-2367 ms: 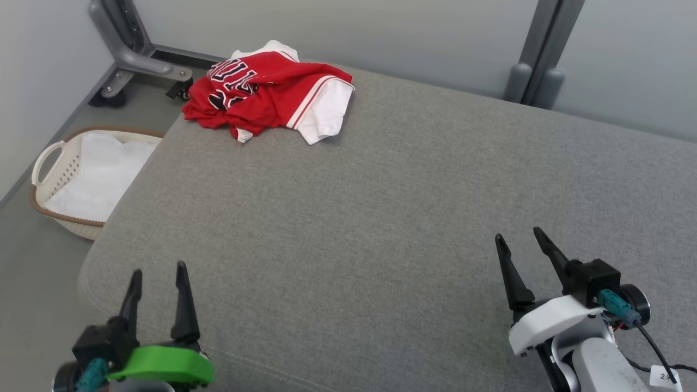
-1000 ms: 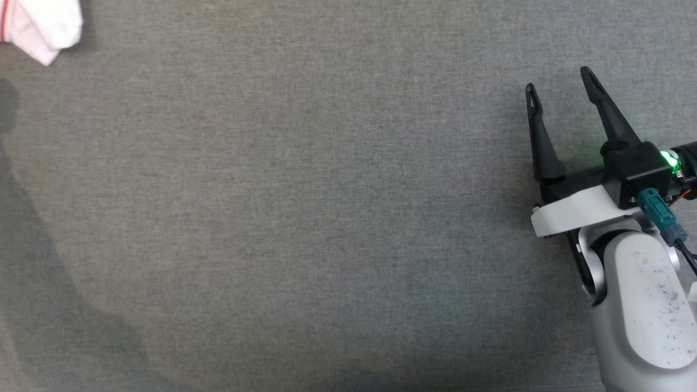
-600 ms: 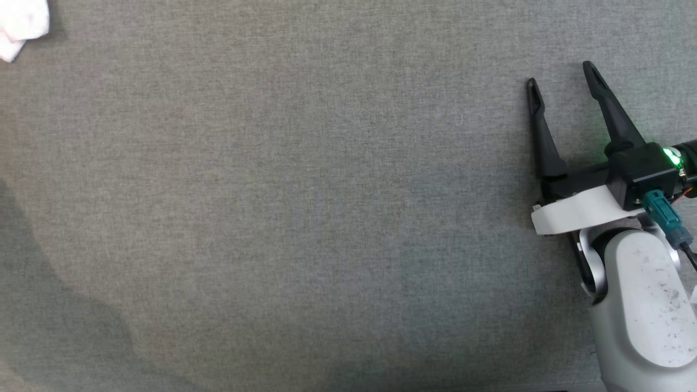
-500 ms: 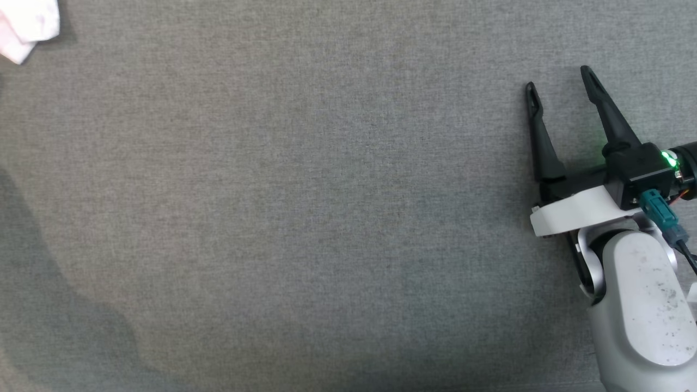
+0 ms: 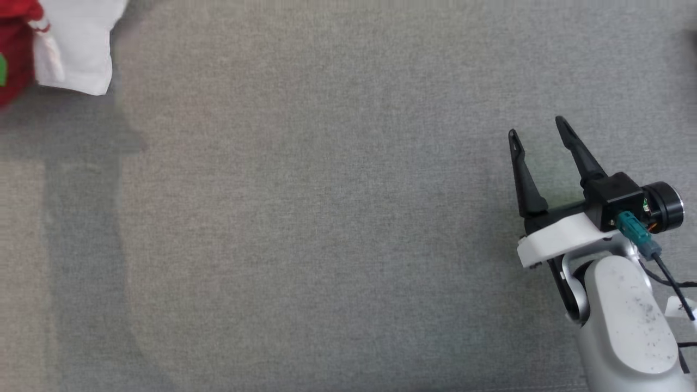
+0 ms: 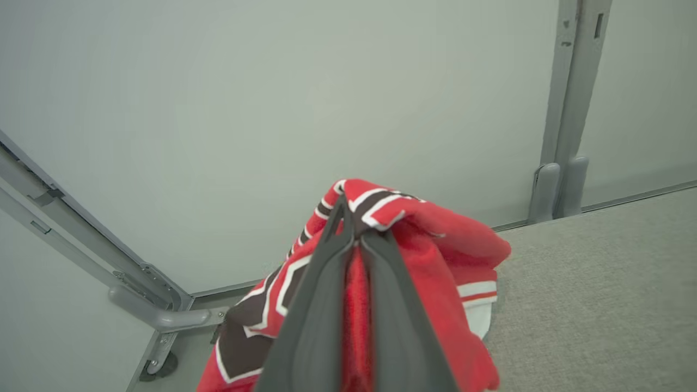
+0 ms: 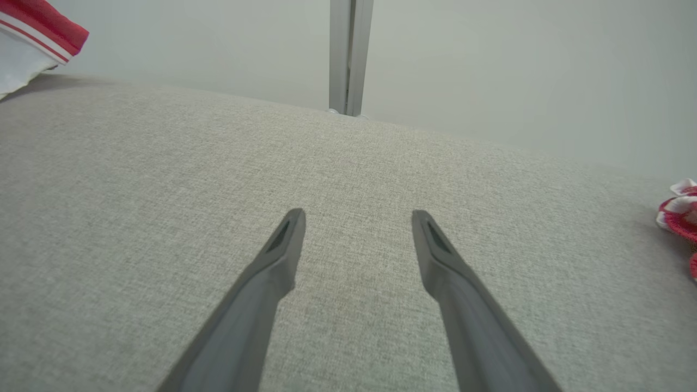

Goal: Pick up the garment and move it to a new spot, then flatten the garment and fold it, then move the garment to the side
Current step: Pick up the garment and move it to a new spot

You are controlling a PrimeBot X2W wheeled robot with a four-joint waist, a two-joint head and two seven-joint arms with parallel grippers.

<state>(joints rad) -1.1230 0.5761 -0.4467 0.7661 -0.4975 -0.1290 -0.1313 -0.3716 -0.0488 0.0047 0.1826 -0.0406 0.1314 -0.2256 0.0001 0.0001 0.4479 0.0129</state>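
Left gripper point(image 6: 356, 234): jaws pressed together, clamped on a red fold of the garment point(image 6: 435, 245). The cloth is bunched around and ahead of the jaws, red with dark lettering edged in white. Its white hem with a red stripe hangs to the right of the jaws, low over the grey surface point(image 6: 599, 299). Whether the hem touches the fabric, I cannot tell. Beyond the jaw tips there is a pale wall. A grey post point(image 6: 566, 109) stands up and to the right of them, and a metal frame leg point(image 6: 152, 310) sits down to their left, off the edge of the surface. Right gripper point(image 5: 536, 128): jaws wide apart with nothing between them, held low over bare grey fabric point(image 5: 326, 218). From the head view, the garment point(image 5: 71, 49) lies well apart from these jaws, far to their left and somewhat ahead, with a red mass and a white panel showing and a shadow on the surface under it. Along the right gripper point(image 7: 358, 213), a corner of the garment point(image 7: 32, 32) shows far left of the tips. The post point(image 7: 348, 54) rises straight ahead past the far edge of the surface point(image 7: 163, 190). A small red and white thing point(image 7: 678, 212) lies far to the right of the jaws, too cropped to identify.
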